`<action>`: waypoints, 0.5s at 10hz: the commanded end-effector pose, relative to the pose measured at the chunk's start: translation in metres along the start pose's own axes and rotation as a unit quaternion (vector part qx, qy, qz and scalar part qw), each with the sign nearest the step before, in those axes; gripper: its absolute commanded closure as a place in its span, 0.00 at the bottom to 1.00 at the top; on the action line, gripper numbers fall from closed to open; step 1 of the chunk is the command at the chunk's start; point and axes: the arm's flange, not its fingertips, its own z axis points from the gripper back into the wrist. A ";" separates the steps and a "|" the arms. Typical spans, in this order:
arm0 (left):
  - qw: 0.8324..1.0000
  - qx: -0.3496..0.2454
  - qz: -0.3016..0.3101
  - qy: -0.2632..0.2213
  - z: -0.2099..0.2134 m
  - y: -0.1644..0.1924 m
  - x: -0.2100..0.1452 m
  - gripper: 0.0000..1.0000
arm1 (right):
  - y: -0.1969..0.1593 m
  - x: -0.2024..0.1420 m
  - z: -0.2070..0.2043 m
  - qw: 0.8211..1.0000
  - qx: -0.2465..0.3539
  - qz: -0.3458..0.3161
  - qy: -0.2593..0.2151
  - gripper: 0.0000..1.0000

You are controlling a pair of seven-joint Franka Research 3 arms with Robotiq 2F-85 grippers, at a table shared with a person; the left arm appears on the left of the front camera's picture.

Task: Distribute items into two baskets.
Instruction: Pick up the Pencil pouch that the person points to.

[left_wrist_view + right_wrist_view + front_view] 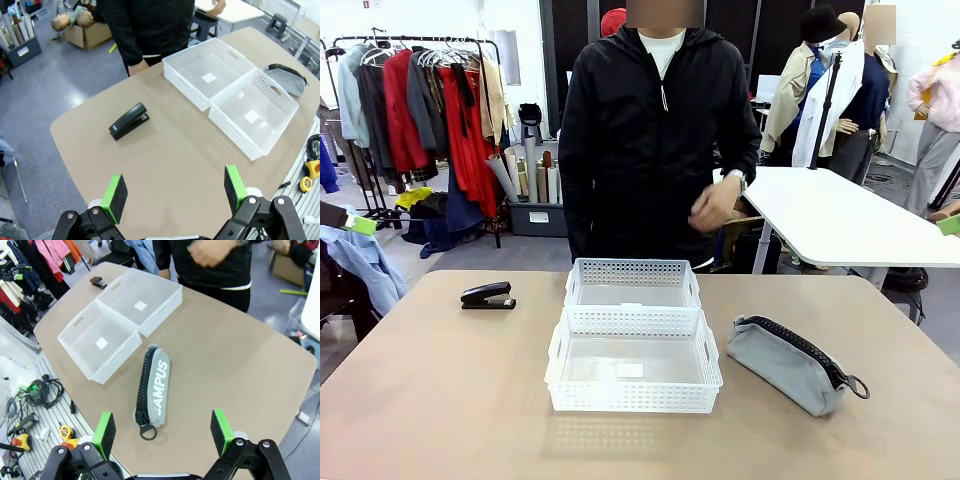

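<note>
A tan, round-cornered surface [440,400] carries two baskets set end to end in its middle, their short-lattice walls touching. The larger white rectangular plastic basket [632,400] with perforated sides and cut-out handles sits nearer the robot, and the slightly smaller white perforated plastic basket [632,272] sits behind it, toward the person [660,130]. The person wears a black jacket and stands at the far edge with one hand [715,205] raised at waist height. The small black desk stapler [488,295] lies closed on the bare surface on the robot's left, level with the smaller basket and well apart from it. The soft grey fabric zip pouch [790,362] lies on the robot's right, near the larger basket with a narrow gap between them. Its black zip runs along the top, and a ring sits at the end that points toward the robot. In the right wrist view, white "CAMPUS" lettering shows on its side. Both items lie outside the baskets. The left tool [174,192] hangs above the surface on the stapler's side, released, its green pads spread wide with nothing between them. The right tool [162,432] hangs above the ring end of the pouch, also released and holding nothing.
</note>
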 end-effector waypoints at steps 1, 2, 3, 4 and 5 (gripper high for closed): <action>1.000 0.007 -0.011 -0.010 -0.001 -0.001 0.005 0.00 | -0.001 0.003 0.001 1.000 -0.002 0.012 -0.016 0.00; 1.000 0.002 -0.009 -0.011 -0.002 -0.001 0.005 0.00 | -0.001 0.004 0.001 1.000 -0.001 0.008 -0.014 0.00; 1.000 0.003 -0.002 -0.002 0.000 -0.002 0.003 0.00 | 0.002 0.002 0.001 1.000 -0.002 0.000 -0.002 0.00; 1.000 0.003 -0.002 -0.002 0.000 -0.002 0.003 0.00 | 0.002 0.002 0.001 1.000 -0.002 0.000 -0.002 0.00; 1.000 0.003 -0.002 -0.002 0.000 -0.002 0.003 0.00 | 0.002 0.002 0.001 1.000 -0.002 0.000 -0.002 0.00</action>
